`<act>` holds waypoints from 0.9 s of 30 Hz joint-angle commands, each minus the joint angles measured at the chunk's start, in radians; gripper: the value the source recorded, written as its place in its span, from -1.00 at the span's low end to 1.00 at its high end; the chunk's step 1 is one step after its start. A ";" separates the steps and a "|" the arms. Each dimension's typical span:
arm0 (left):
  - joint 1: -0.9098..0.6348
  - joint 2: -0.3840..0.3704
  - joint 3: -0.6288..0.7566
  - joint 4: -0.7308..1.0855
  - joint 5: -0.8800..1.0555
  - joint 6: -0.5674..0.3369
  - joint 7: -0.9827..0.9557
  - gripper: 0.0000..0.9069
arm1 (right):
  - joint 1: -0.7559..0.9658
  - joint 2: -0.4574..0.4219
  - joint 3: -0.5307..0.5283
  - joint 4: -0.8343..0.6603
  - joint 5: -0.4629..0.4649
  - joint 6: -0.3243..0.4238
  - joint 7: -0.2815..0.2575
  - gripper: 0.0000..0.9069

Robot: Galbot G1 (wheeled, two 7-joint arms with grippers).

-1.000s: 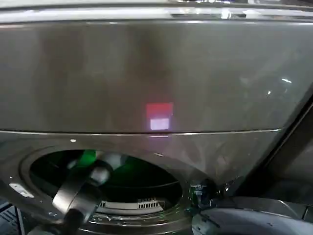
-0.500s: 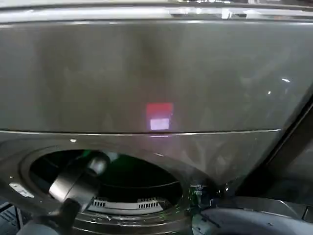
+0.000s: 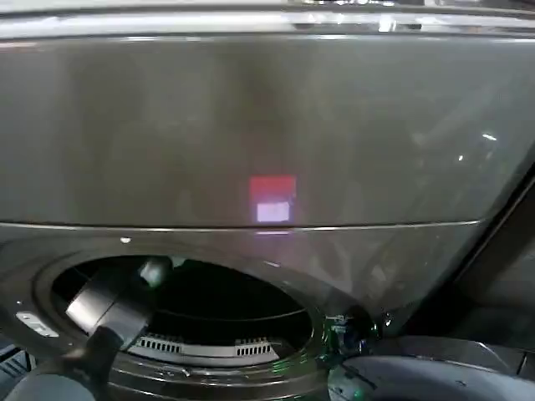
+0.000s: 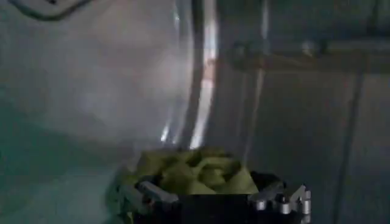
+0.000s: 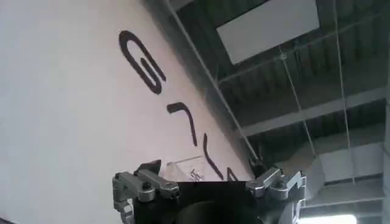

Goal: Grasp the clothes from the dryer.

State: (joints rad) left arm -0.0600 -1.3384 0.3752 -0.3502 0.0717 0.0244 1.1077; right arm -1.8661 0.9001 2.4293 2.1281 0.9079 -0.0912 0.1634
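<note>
The left arm has drawn back toward the drum mouth's left rim since the earlier frame, leaving open room to its right. The left pincer (image 4: 216, 204) is spread open at one yellow-green clothes bundle (image 4: 195, 173) inside the dryer (image 3: 267, 125). The right pincer (image 5: 207, 189) is spread, pointing at a ceiling.

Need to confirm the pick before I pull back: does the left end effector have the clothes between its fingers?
No, in the left wrist view the yellow-green clothes sit bunched in front of the open fingers of the left end effector.
</note>
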 commanded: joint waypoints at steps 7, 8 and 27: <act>-0.009 0.025 0.023 0.008 0.051 -0.001 0.055 -1.00 | 0.003 0.006 -0.004 -0.003 -0.005 0.000 0.000 1.00; -0.010 0.027 0.025 0.009 0.053 -0.002 0.057 -1.00 | 0.003 0.006 -0.003 -0.004 -0.004 0.000 0.000 1.00; -0.004 0.012 -0.003 0.020 0.075 -0.004 0.025 -1.00 | -0.008 0.003 0.019 -0.005 0.002 -0.024 0.018 1.00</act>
State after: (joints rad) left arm -0.0705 -1.3235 0.3867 -0.3311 0.1474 0.0144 1.1715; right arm -1.8736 0.9040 2.4443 2.1225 0.9078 -0.1075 0.1778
